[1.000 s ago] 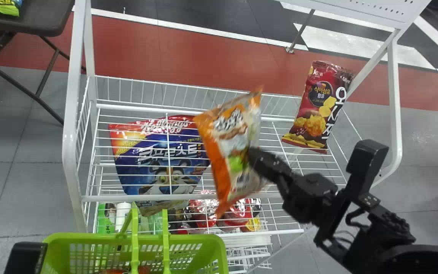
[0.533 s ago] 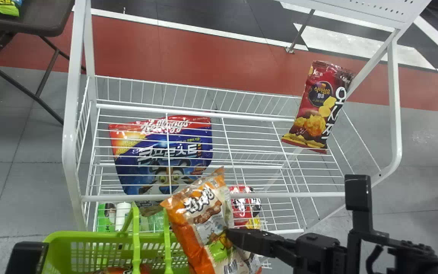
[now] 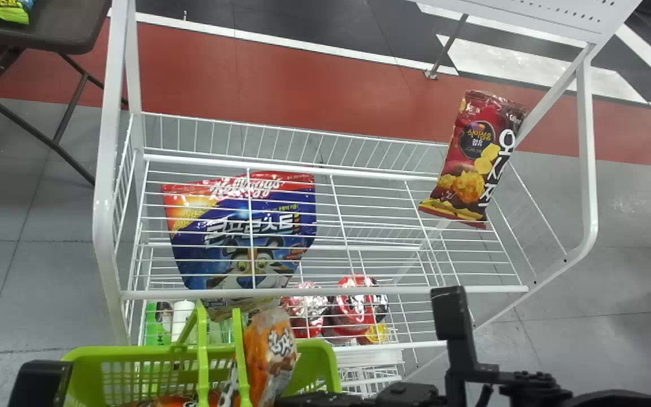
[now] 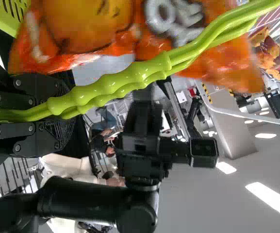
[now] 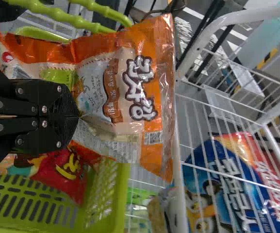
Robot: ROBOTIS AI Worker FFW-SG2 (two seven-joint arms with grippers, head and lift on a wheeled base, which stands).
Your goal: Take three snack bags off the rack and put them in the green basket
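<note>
"Please, can you tell me where the right claw [image 3: 303, 400] is?"

"It is at the green basket [image 3: 332, 367], and it is clamped on an orange snack bag [image 3: 273, 353]. This bag is above the basket, close beside the handle [image 3: 202, 362]. If they touch, I cannot tell."

"And the left claw [image 4: 68, 109], is it also closed on something?"

"Yes, on the handle, with one finger at each side of it."

"What lies inside the basket?"

"At least one red bag [image 5: 64, 174], below the orange one."

"And farther, on the white rack [image 3: 112, 186]?"

"Behind the wires, at the left, is a big blue bag [image 3: 241, 226]. At the right end, a dark red snack bag [image 3: 469, 158] stands tilted. Lower down there are some red packages [image 3: 354, 308]."

"And the most far?"

"At the far left, a green packet [image 3: 6, 12] on a dark table [image 3: 65, 35]."
</note>
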